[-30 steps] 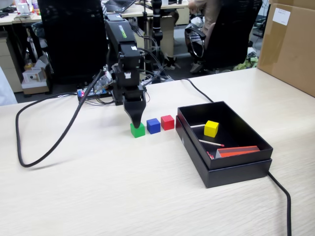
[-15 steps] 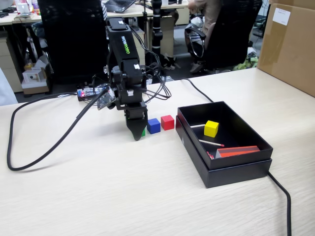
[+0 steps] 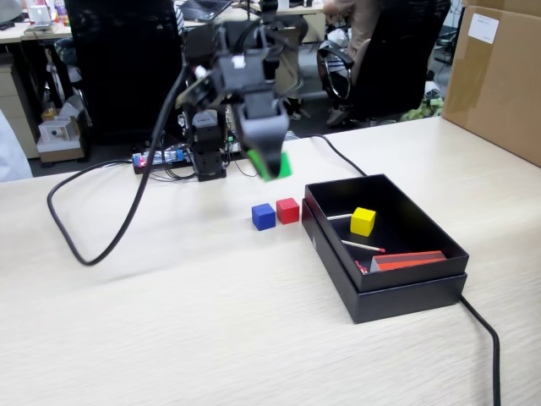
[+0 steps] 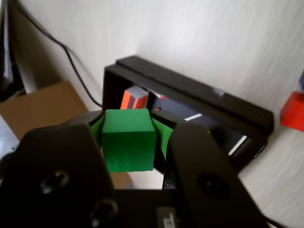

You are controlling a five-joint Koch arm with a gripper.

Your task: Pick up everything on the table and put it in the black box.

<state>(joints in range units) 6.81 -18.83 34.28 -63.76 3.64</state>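
Between the two fingers of your hand (image 4: pixel 129 142) sits the green cube (image 4: pixel 128 139), clamped and lifted clear of the counter (image 3: pixel 169 321). Below the hand and slightly to its right in the fixed view, the blue cube (image 3: pixel 264 216) and red cube (image 3: pixel 288 210) rest side by side on the counter. Further right of the hand lies the black box (image 3: pixel 406 298), with the yellow cube (image 3: pixel 363 221) inside it.
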